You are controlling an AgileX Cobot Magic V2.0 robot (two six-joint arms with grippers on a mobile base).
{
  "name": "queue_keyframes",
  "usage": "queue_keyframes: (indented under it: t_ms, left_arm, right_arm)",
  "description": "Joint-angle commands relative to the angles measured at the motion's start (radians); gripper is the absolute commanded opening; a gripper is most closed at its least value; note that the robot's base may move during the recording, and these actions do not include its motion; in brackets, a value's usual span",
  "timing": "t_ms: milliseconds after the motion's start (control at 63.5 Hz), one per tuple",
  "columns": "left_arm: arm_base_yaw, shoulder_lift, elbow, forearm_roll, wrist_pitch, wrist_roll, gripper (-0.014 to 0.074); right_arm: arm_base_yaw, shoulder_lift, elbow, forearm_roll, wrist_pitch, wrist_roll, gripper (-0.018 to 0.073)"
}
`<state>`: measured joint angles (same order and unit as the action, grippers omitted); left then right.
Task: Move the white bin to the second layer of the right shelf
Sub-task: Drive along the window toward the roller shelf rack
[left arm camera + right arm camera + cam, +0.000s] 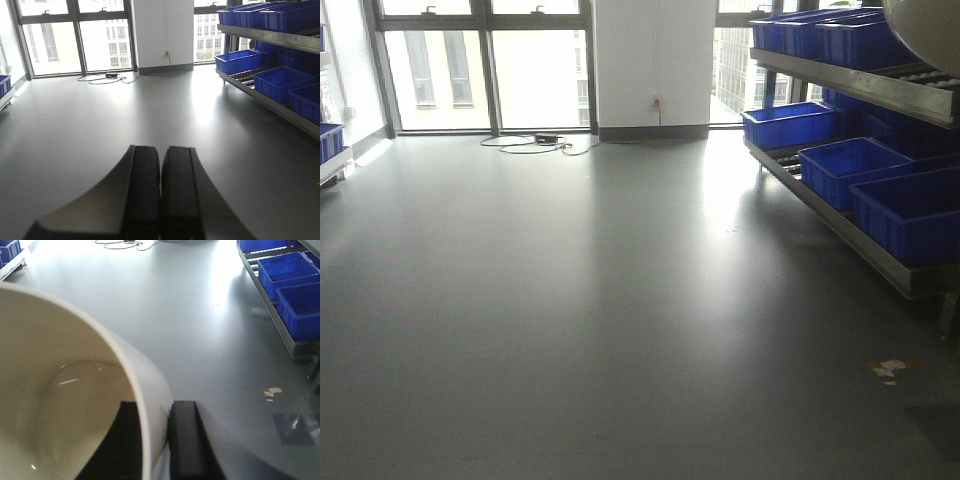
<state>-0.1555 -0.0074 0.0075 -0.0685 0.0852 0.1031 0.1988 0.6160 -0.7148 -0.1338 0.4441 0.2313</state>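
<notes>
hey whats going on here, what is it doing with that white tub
The right gripper is clamped on the wall of the white bin, one finger inside and one outside, holding it above the floor. The left gripper is shut and empty. The roller shelf level beside the blue crates does not hold the bin yet.

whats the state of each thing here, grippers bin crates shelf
white bin: empty, held up off the floor by one wall
right gripper: shut on the white bin's wall
left gripper: shut, holding nothing
blue crates: open-topped, on the rack, lower ones empty
right shelf second layer: crates at far end, near rollers bare
</notes>
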Motion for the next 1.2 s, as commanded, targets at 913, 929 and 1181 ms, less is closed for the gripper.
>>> queue_keyframes:
  t_ms: [913, 929, 1181]
  left_arm:
    - [-0.005, -0.014, 0.037, -0.005, -0.085, -0.004, 0.0085]
    - [-0.005, -0.014, 0.037, -0.005, -0.085, -0.004, 0.0085]
    - [-0.005, -0.014, 0.037, -0.005, -0.085, -0.004, 0.0085]
  right_arm:
    - [-0.006, 0.000, -0.028, -0.011, -0.100, -0.003, 0.0057]
    - [-0.006, 0.000, -0.028, -0.011, -0.100, -0.003, 0.0057]
    - [-0.006, 0.000, -0.028, -0.011, -0.100, -0.003, 0.0057]
